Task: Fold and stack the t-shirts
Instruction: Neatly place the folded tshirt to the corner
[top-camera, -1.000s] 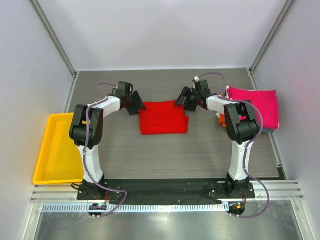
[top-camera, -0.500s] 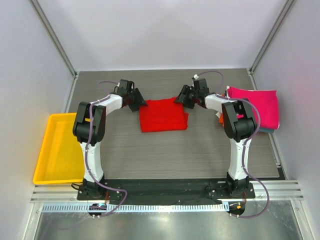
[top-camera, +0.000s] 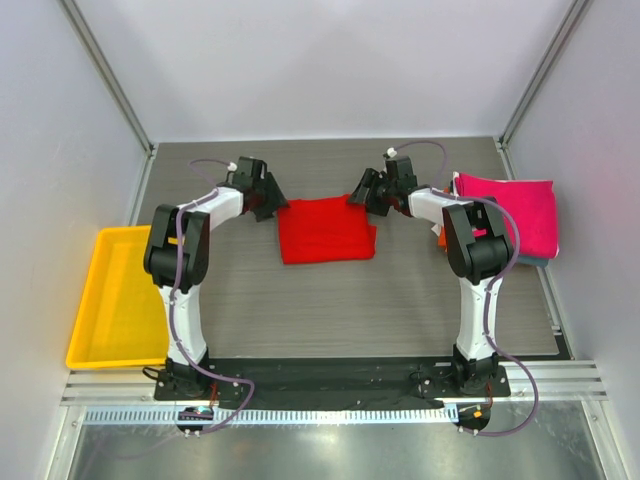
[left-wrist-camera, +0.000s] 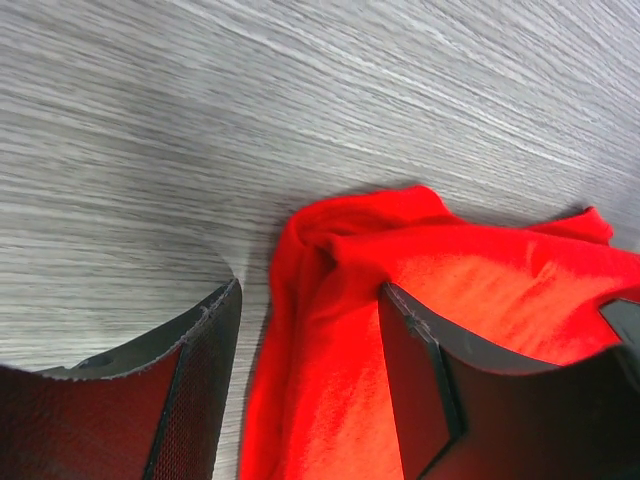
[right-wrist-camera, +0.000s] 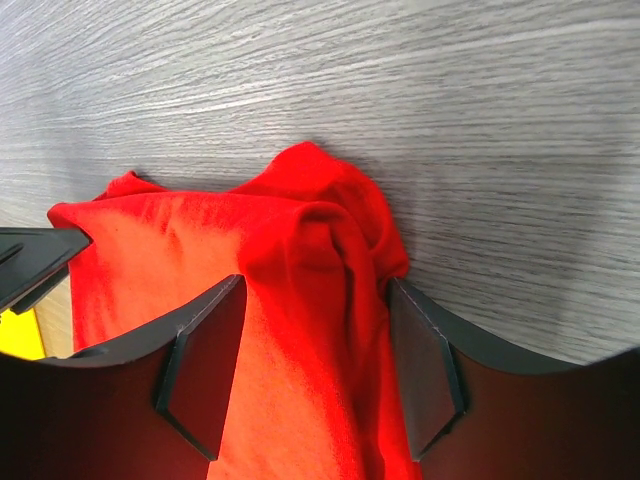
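A bright red t-shirt (top-camera: 327, 230) lies folded into a rough square at the middle of the table. My left gripper (top-camera: 273, 205) sits low at its far left corner. In the left wrist view the left gripper (left-wrist-camera: 308, 300) is open, with the bunched corner of the red t-shirt (left-wrist-camera: 330, 340) between the jaws and bare table beside the left finger (left-wrist-camera: 195, 390). My right gripper (top-camera: 358, 201) is at the far right corner. In the right wrist view the right gripper (right-wrist-camera: 316, 285) is open astride a rumpled fold of the red t-shirt (right-wrist-camera: 310, 250). Folded t-shirts are stacked at the right, a magenta-pink one (top-camera: 512, 212) on top.
A yellow tray (top-camera: 108, 300) sits on the table at its left edge. An orange edge (top-camera: 442, 239) and a grey-blue edge (top-camera: 541, 260) peek out under the pink shirt. Grey wood-grain table (top-camera: 330, 310) extends in front of the red shirt. Walls close in on three sides.
Both grippers have shifted slightly toward the far side of the table, and the red shirt's back edge has moved a little with them. The jaws narrowed, then widened again.
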